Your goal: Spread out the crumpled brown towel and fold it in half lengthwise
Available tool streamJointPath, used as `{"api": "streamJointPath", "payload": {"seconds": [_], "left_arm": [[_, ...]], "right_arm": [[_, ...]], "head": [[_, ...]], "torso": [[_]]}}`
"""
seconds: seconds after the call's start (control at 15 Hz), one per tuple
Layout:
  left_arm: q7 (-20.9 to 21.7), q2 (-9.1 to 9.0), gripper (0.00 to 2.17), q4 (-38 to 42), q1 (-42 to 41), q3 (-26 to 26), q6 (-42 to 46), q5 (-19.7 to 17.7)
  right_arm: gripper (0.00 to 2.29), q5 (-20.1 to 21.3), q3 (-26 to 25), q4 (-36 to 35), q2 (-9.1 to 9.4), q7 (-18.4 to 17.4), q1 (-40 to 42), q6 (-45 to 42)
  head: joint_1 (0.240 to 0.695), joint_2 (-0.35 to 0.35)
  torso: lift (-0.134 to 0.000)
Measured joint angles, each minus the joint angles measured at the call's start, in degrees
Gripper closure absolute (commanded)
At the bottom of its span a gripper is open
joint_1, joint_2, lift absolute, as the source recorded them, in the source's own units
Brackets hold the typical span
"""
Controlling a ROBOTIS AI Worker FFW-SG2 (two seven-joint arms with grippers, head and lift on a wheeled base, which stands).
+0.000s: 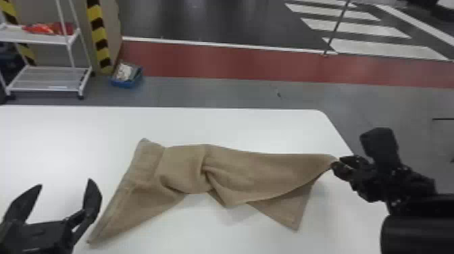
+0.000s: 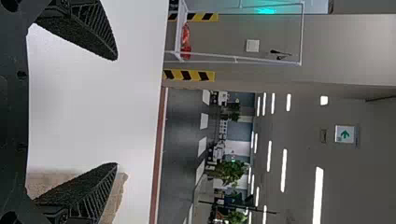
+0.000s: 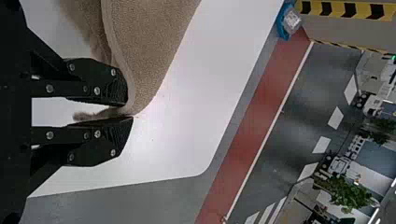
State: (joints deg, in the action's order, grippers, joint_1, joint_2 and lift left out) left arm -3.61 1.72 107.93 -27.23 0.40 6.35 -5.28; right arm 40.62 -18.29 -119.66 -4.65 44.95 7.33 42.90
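The towel [image 1: 243, 169] stretches left to right: right tool [image 3: 129, 111] clamped on its right corner [image 1: 325, 160], left tool [image 1: 65, 183], fingers apart, nearer the loose left end [image 1: 135, 172], probably its target.

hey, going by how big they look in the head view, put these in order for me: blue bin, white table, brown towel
1. White table
2. Brown towel
3. Blue bin

Past the left fingers [image 1: 92, 199], beyond the white table [image 1: 236, 125], stand a wheeled white rack [image 1: 40, 39] and a black-and-yellow striped post [image 1: 96, 23]. Past the right fingers [image 1: 344, 171], grey floor [image 1: 236, 94] meets a red strip [image 1: 219, 62]. High ahead of the left fingers glow ceiling lights [image 2: 319, 196].
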Motion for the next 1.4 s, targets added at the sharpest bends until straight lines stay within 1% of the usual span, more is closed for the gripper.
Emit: {"api": "streamJointPath", "payload": {"seconds": [0.07,0.2,0.33,0.4,0.47,0.53,0.67,0.73,0.8,0.87,1.07,1.13,1.2,1.33,1.4], "left_arm": [[-0.03,0.14,0.07,-0.01,0.11,0.03,0.01,-0.09],[0.04,0.43,0.06,0.16,0.44,0.2,-0.05,-0.17],[0.18,0.61,0.06,0.7,1.04,0.44,-0.48,-0.17],[0.19,0.73,0.06,0.88,1.54,0.52,-0.78,-0.17],[0.26,0.85,0.06,1.03,1.92,0.58,-0.97,-0.17],[0.46,0.96,0.06,1.23,2.25,0.62,-1.23,-0.18],[0.69,1.2,0.06,1.37,2.56,0.65,-1.78,-0.31],[0.78,1.35,0.06,1.3,2.59,0.65,-1.88,-0.47],[0.78,1.45,0.06,1.12,2.57,0.64,-1.91,-0.56],[0.79,1.57,0.06,1.05,2.44,0.66,-1.92,-0.62],[0.87,1.95,0.06,1.89,1.74,2.85,-2.56,-1.83],[0.89,2.24,0.06,2.57,1.65,4.3,-3.32,-2.69],[0.89,2.65,0.06,3.2,1.59,5.64,-4.02,-3.5],[0.89,3.2,0.06,4.13,1.37,7.29,-4.82,-4.58],[0.88,3.43,0.06,4.4,1.18,7.78,-4.99,-4.97]], "right_arm": [[0.02,0.99,0.14,0.1,0.07,-0.18,0.36,-0.15],[0.04,1.66,-0.99,-1.15,0.23,0.2,1.15,-0.22],[0.05,1.62,-2.34,-3.69,0.0,1.84,2.0,-0.08],[0.06,0.88,-2.59,-5.86,-0.08,2.72,2.82,0.14],[0.07,-0.32,-2.3,-7.95,0.04,3.3,3.7,0.44],[0.07,-2.02,-1.18,-10.2,0.59,4.16,4.53,1.27],[0.08,-3.49,3.44,-13.33,2.98,5.39,5.11,4.52],[0.08,-3.42,6.94,-14.34,4.0,5.95,5.19,6.49],[0.08,-2.98,10.97,-14.83,4.36,6.19,5.22,8.12],[0.08,-2.35,14.74,-14.86,4.48,6.21,5.23,8.9],[0.09,2.45,28.15,-11.51,4.56,5.56,5.04,8.61],[0.09,4.68,32.57,-9.22,4.56,4.96,4.68,8.14],[0.1,6.54,36.34,-6.49,4.56,4.02,4.2,7.39],[0.1,9.26,41.54,-1.53,4.56,2.65,3.37,5.15],[0.11,10.53,43.65,0.84,4.56,1.8,2.97,3.62]], "head": [[0.695,-0.198],[0.695,-0.205],[0.695,-0.213],[0.695,-0.214],[0.695,-0.199],[0.695,-0.18],[0.695,-0.121],[0.695,-0.091],[0.695,-0.055],[0.695,0.018],[0.695,0.136],[0.695,0.222],[0.695,0.258],[0.695,0.323],[0.695,0.344]], "torso": [[-0.125],[-0.125],[-0.125],[-0.125],[-0.125],[-0.125],[-0.125],[-0.125],[-0.125],[-0.125],[-0.125],[-0.125],[-0.125],[-0.125],[-0.125]]}}
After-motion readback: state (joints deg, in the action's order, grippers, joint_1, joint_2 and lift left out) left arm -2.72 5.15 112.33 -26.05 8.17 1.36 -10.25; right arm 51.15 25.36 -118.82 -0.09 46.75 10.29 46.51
